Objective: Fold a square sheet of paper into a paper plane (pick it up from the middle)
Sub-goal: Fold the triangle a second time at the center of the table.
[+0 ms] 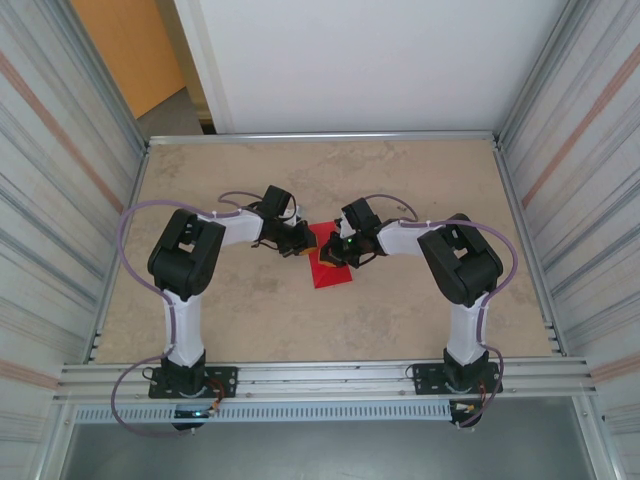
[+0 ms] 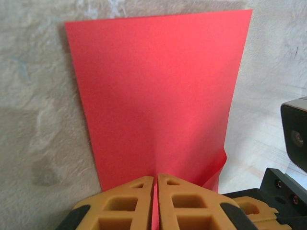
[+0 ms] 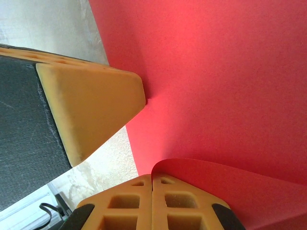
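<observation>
The square sheet of paper (image 1: 330, 268) is bright red and lies mid-table between both arms. In the left wrist view the sheet (image 2: 153, 91) spreads flat ahead, with one corner curled up at the lower right. My left gripper (image 2: 156, 178) is slightly open at its near edge, a red sliver showing between the jaws. My right gripper (image 3: 152, 178) is shut on a lifted, curling flap of the sheet (image 3: 225, 86). The left gripper's orange finger (image 3: 91, 105) touches the sheet's edge there. From above, the left gripper (image 1: 299, 250) and the right gripper (image 1: 341, 252) meet over the paper. A paper plane is out of view.
The beige table (image 1: 230, 310) is fenced by corrugated metal walls (image 1: 60, 200) on both sides and a metal rail (image 1: 320, 375) along the near edge. Purple cables (image 1: 135, 225) loop beside each arm. The right arm's black camera housing (image 2: 293, 134) sits close to the paper.
</observation>
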